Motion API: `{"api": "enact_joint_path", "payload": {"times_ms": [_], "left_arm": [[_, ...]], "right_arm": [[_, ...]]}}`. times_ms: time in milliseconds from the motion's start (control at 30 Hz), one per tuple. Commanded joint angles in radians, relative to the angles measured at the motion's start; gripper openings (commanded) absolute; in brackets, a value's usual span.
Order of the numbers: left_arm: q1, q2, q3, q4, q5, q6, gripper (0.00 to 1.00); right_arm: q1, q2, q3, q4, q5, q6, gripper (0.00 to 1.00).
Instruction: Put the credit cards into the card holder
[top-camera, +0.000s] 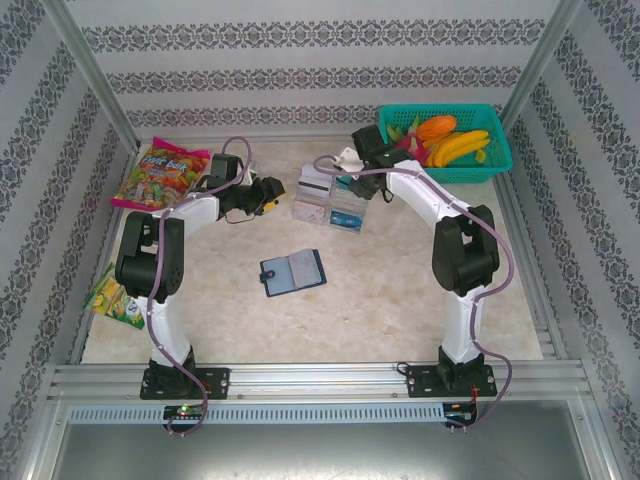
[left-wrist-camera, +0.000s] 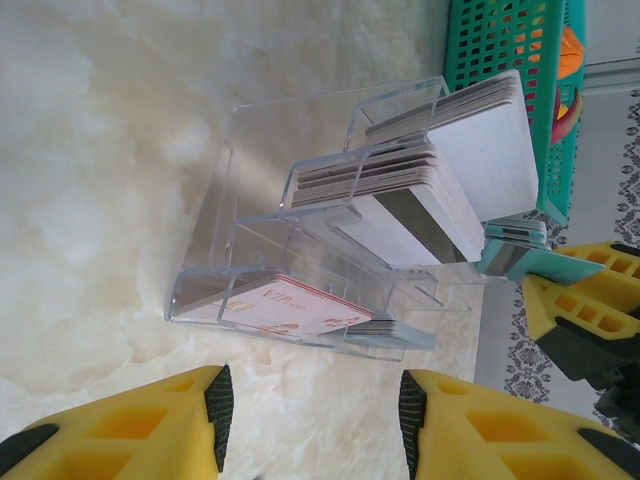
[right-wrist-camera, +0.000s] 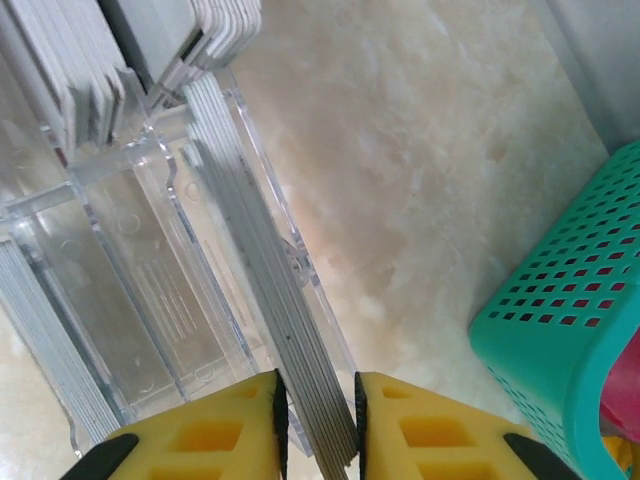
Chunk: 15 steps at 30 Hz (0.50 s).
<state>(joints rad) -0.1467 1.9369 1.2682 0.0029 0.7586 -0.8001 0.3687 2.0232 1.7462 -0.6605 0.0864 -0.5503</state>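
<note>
- at the far left of the pale marble-look tabletop (top-camera: 400, 300) we see a bright printed candy bag (top-camera: 160, 172), and a yellow-green snack packet (top-camera: 115, 295) lies nearer the arm bases.
- the left pincer (top-camera: 268, 197) hangs just left of the rack. its yellow fingers (left-wrist-camera: 150, 420) stand wide apart with nothing between them.
- the dark navy, roughly square card holder (top-camera: 292, 270) lies open and flat in the middle of the tabletop, well apart from both pincers.
- the clear acrylic tiered rack (top-camera: 328, 205) holds the thin white-grey and teal plastic credit cards (left-wrist-camera: 480, 150), which stand in stacks on its tiers.
- the right pincer (right-wrist-camera: 318, 425) is narrowed onto the edges of one stack of credit cards, at the side of the rack nearest the basket.
- the teal mesh plastic basket (top-camera: 500, 165), with yellow bananas (top-camera: 458, 148) inside, sits at the far right corner.
</note>
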Motion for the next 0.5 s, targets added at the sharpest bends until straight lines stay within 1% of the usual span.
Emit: {"api": "enact_joint_path", "payload": {"times_ms": [0, 367, 467], "left_arm": [[-0.016, 0.017, 0.026, -0.004, 0.016, -0.004, 0.50], [-0.020, 0.026, 0.036, -0.010, 0.016, -0.002, 0.51], [-0.021, 0.028, 0.036, -0.014, 0.014, -0.001, 0.50]], "right_arm": [[-0.024, 0.004, 0.082, -0.080, -0.069, 0.013, 0.23], [-0.057, 0.076, 0.198, -0.200, -0.183, 0.021, 0.22], [-0.064, 0.094, 0.212, -0.222, -0.187, 0.021, 0.23]]}}
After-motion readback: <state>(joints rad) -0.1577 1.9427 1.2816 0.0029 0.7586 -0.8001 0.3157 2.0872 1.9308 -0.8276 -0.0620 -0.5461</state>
